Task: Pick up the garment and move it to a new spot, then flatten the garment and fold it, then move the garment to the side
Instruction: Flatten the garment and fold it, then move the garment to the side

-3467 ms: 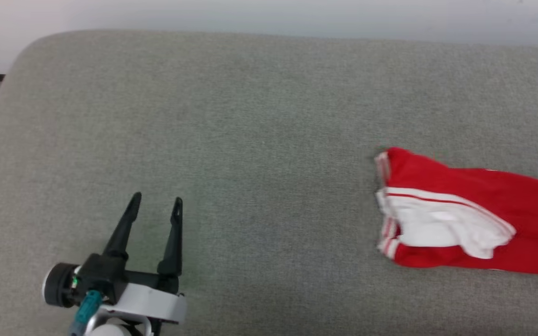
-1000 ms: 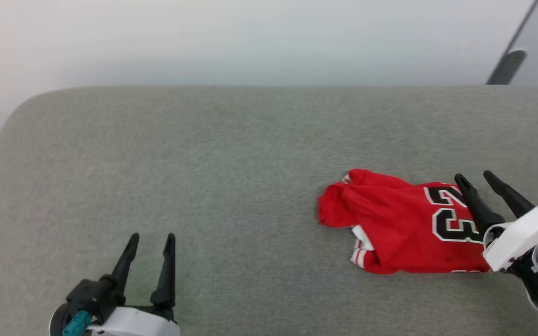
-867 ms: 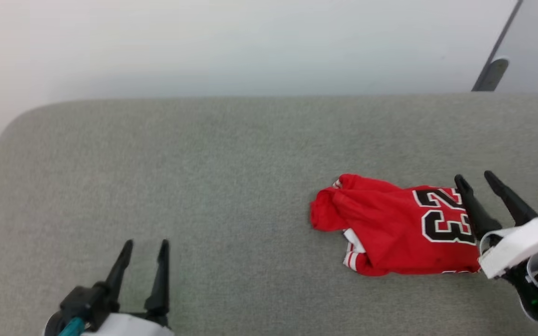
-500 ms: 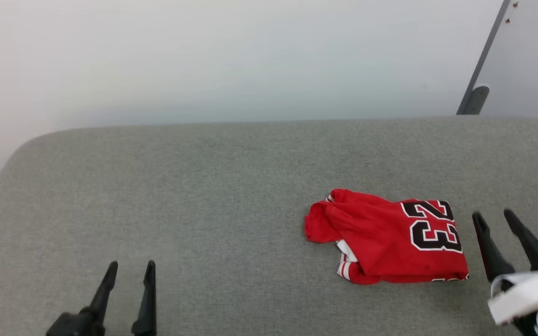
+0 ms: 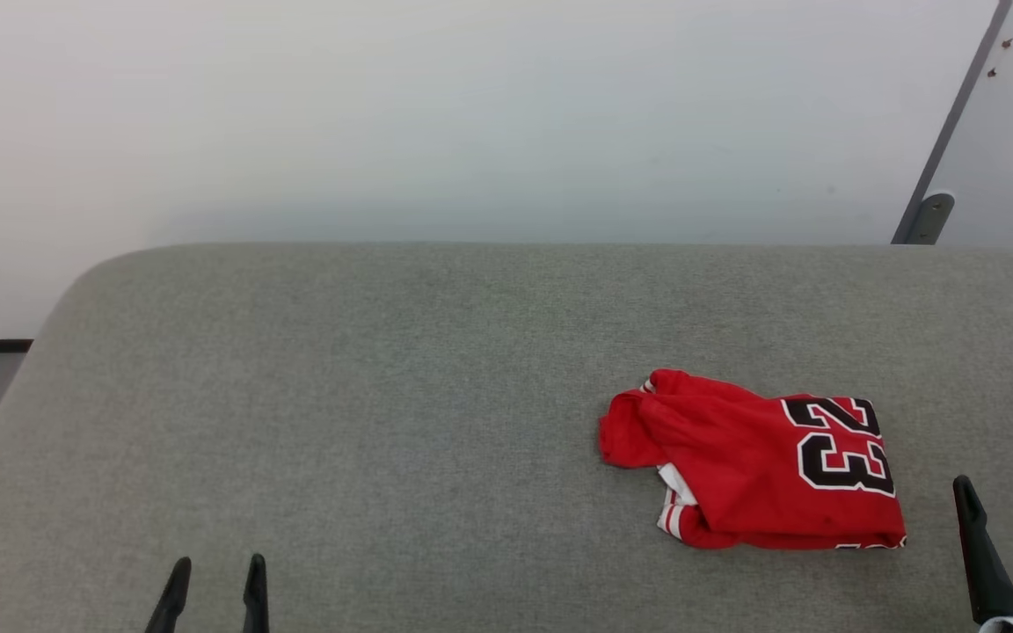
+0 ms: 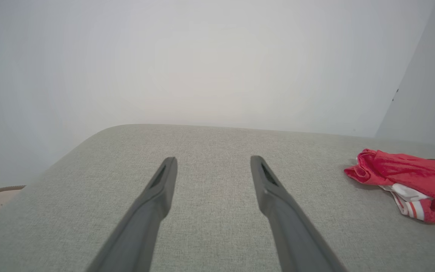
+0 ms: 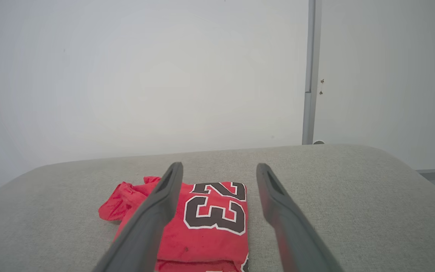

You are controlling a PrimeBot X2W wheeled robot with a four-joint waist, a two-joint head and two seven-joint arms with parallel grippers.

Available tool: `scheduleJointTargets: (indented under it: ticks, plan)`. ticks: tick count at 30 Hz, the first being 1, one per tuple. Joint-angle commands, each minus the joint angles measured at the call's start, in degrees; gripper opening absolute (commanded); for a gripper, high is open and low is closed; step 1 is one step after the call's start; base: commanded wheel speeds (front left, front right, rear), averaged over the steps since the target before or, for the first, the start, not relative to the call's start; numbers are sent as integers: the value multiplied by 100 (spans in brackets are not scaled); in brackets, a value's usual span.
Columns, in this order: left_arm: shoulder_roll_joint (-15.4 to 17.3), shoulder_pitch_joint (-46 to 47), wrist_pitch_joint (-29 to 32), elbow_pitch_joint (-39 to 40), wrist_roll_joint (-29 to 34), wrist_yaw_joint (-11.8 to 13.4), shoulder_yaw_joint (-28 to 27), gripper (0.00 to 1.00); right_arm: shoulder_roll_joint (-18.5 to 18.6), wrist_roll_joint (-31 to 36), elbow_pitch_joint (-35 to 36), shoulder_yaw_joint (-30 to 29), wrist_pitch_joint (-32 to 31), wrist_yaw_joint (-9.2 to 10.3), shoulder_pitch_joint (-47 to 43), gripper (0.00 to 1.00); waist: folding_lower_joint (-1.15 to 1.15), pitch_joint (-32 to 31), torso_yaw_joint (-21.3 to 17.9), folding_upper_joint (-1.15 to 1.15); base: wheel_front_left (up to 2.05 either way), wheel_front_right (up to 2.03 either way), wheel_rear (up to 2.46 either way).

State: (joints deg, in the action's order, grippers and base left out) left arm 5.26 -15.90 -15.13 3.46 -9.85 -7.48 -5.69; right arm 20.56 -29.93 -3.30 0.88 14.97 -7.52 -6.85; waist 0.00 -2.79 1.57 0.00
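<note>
folded red jersey (image 5: 735, 475) lies right of centre on grey fabric cushion (image 5: 383, 396), long axis left-right, "23" end nearest right gripper (image 5: 996, 497), bunched end leftward. left wrist view catches striped white sleeve (image 6: 406, 193). left gripper (image 5: 216, 576) well apart. both spread, empty.

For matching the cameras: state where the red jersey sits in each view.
Head view: garment right of centre, lower half.
Left wrist view: garment at the right edge, below mid-height.
Right wrist view: garment at bottom centre, seen past the right tool.
Shared landmark: the grey cushion, its rounded far edge against the white wall.
</note>
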Motion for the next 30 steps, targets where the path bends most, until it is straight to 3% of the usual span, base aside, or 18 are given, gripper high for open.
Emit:
scheduleJointTargets:
  ticks: [1,15,20,26,30]
  plan:
    - [-26,-51,4,48,36,4,-9,100,-53,59,67,-69,11,7,-84,100,0,10,21,0,0,0,0]
    - [-88,222,4,67,99,4,126,100,-232,64,99,-95,-108,7,121,100,0,244,-13,0,0,0,0]
    - [-120,435,4,86,133,4,195,100,-78,41,59,67,-363,7,546,100,0,502,3,0,0,0,0]
    - [-174,906,4,30,168,4,318,100,488,-23,-168,436,-1391,8,1621,100,0,995,-18,0,0,0,0]
    - [-194,1185,3,-22,173,4,362,100,943,-265,-512,798,-2771,8,2216,100,0,1189,4,0,0,0,0]
